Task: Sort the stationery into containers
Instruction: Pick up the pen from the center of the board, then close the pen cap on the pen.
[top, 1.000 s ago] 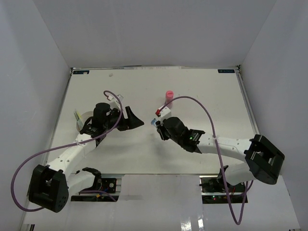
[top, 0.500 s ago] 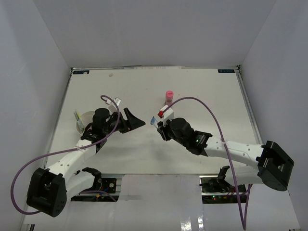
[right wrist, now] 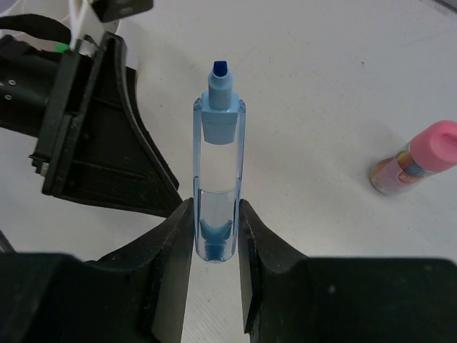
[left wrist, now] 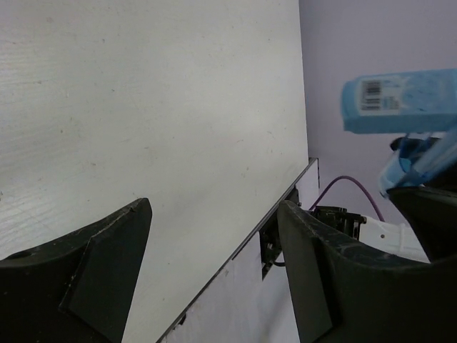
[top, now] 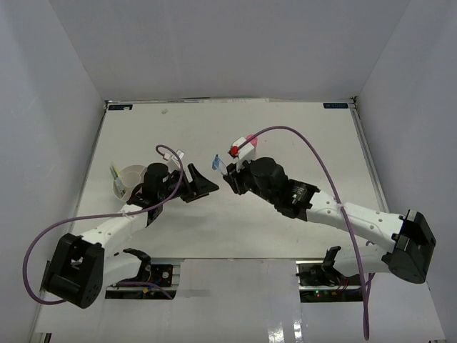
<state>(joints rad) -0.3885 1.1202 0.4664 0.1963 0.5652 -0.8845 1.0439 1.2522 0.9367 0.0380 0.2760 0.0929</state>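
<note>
Handover, I judge: right gripper (right wrist: pixel 216 214) clamps the blue pen (right wrist: pixel 220 164) over the middle of the table (top: pixel 300 132), tip toward the empty, spread left gripper (left wrist: pixel 214 207), which must next close on it for the cup (top: pixel 123 176) near the left edge.

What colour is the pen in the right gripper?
The pen is translucent light blue, clearest in the right wrist view.

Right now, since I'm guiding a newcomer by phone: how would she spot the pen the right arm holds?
Look at the middle of the white table, where both arms meet. There the right gripper is clamped on the pen. It alone is see-through blue, unlike the pink-capped tube nearby.
</note>
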